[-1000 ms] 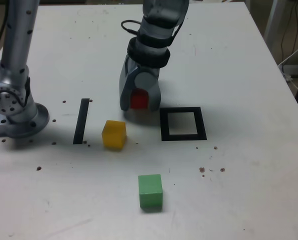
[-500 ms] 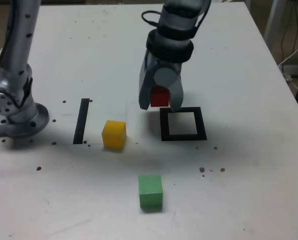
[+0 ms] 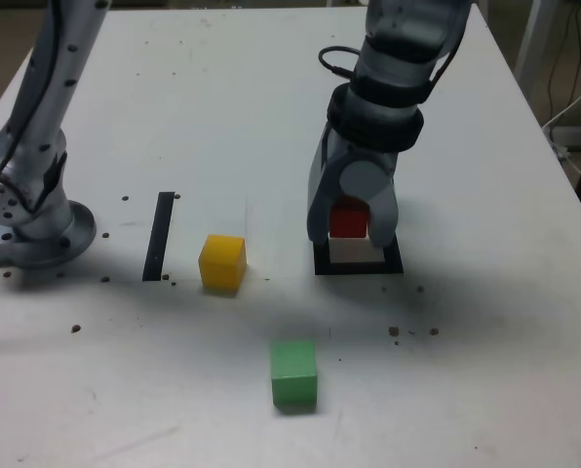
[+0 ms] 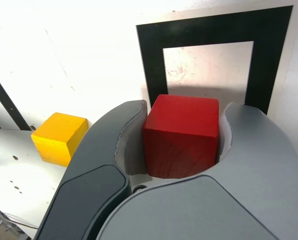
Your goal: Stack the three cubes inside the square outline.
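Note:
My gripper (image 3: 349,226) is shut on the red cube (image 3: 348,217) and holds it just above the square outline (image 3: 360,261), which it partly hides in the exterior view. The wrist view shows the red cube (image 4: 181,134) clamped between both grey fingers (image 4: 114,145), with the black square outline (image 4: 209,30) and its pale centre right beyond it. The yellow cube (image 3: 221,261) rests on the table to the exterior view's left of the outline, also seen as the yellow cube (image 4: 59,137) in the wrist view. The green cube (image 3: 293,372) lies nearer the front edge.
A thin black strip (image 3: 159,236) lies to the exterior view's left of the yellow cube. The arm's grey base (image 3: 32,219) stands at the far left of the white table (image 3: 485,370). Small dark specks dot the tabletop. Cables hang past the table's right edge.
The gripper has carried the red cube to the exterior view's right, from beside the yellow cube to over the square outline. The yellow and green cubes have not moved.

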